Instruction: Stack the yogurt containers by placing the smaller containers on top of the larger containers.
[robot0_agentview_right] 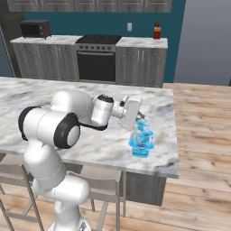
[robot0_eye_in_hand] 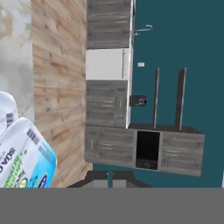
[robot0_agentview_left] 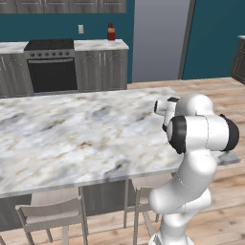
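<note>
A white robot arm (robot0_agentview_right: 49,131) reaches over a marble island counter (robot0_agentview_left: 72,139), its gripper (robot0_agentview_right: 139,115) shut with jaws pressed together and holding nothing, just beside the yogurt containers. The smaller container (robot0_agentview_right: 143,126) sits stacked atop the larger container (robot0_agentview_right: 142,145) near the counter's right edge. Beyond stand a stove (robot0_agentview_right: 97,56), a microwave (robot0_agentview_right: 35,28) and a red bottle (robot0_agentview_right: 156,31).
</note>
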Motion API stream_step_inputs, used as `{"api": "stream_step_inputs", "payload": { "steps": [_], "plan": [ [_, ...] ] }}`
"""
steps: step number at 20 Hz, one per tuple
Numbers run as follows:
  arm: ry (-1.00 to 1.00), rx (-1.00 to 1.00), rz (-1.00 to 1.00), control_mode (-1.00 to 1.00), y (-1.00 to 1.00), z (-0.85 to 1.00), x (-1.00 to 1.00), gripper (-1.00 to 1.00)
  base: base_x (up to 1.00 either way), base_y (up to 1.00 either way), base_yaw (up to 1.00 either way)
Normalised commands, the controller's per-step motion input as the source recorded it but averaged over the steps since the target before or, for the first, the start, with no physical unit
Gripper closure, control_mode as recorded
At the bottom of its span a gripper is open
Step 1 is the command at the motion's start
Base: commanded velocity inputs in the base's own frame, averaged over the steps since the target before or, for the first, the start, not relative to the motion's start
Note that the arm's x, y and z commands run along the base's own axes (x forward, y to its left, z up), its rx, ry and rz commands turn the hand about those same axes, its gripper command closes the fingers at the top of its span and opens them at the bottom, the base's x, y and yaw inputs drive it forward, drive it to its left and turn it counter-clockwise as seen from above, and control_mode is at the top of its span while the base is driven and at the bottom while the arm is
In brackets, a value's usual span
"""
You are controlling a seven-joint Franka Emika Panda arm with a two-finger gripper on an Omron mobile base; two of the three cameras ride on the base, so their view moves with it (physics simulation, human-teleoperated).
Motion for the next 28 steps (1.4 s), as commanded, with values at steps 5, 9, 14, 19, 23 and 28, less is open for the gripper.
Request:
{"api": "stream_step_inputs", "payload": {
  "steps": [5, 9, 14, 19, 23, 28],
  "plan": [
    [0.00, 0.00, 0.00, -1.00, 0.00, 0.00, 0.00, 1.00, 0.00, 0.00, 0.00],
    [0.00, 0.00, 0.00, -1.00, 0.03, 0.00, 0.00, 1.00, 0.00, 0.00, 0.00],
    [0.00, 0.00, -0.01, -1.00, 0.06, 0.00, -0.02, 1.00, 0.00, 0.00, 0.00],
    [0.00, 0.00, -0.03, -1.00, 0.09, 0.00, -0.06, 1.00, 0.00, 0.00, 0.00],
    [0.00, 0.00, -0.04, -1.00, 0.05, 0.00, -0.10, 1.00, 0.00, 0.00, 0.00],
    [0.00, 0.00, -0.04, -1.00, 0.01, 0.00, -0.12, 1.00, 0.00, 0.00, 0.00]
  ]
}}
